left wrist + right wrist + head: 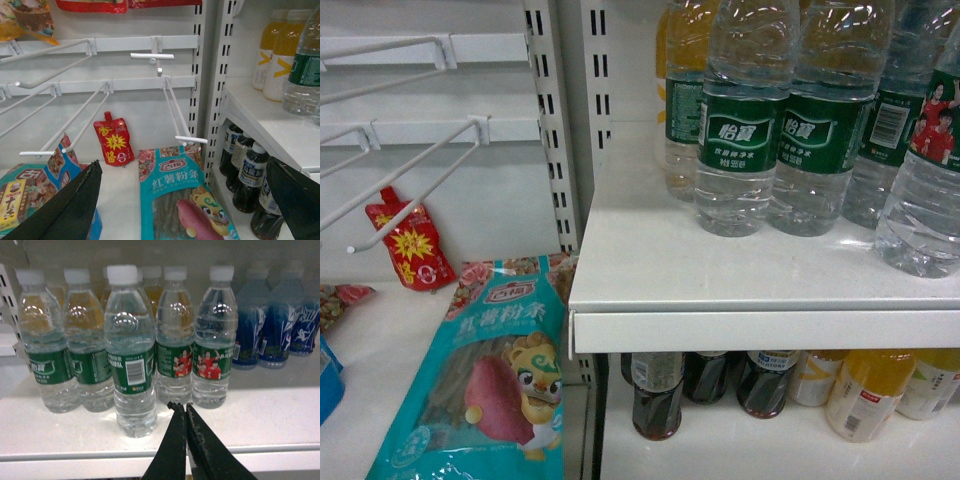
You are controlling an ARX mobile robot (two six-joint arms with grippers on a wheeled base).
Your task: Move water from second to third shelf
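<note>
Because the clear ribbed plastic water bottle with the green label and barcode (132, 355) stands forward of its row near the white shelf's (260, 410) front edge, it looks the easiest to take. The right gripper (185, 410) hovers low, just beside its base, jaws pressed together and empty. The left gripper (185, 200) hangs back by the snack rack, jaws spread wide.

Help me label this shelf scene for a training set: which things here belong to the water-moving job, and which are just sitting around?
Belongs to the job:
water bottles
white shelf they stand on
right gripper, jaws shut, just in front of them

Just there:
cola bottles
orange drink bottles
blue-labelled bottles
teal noodle packet
red pouch
wire hooks
</note>
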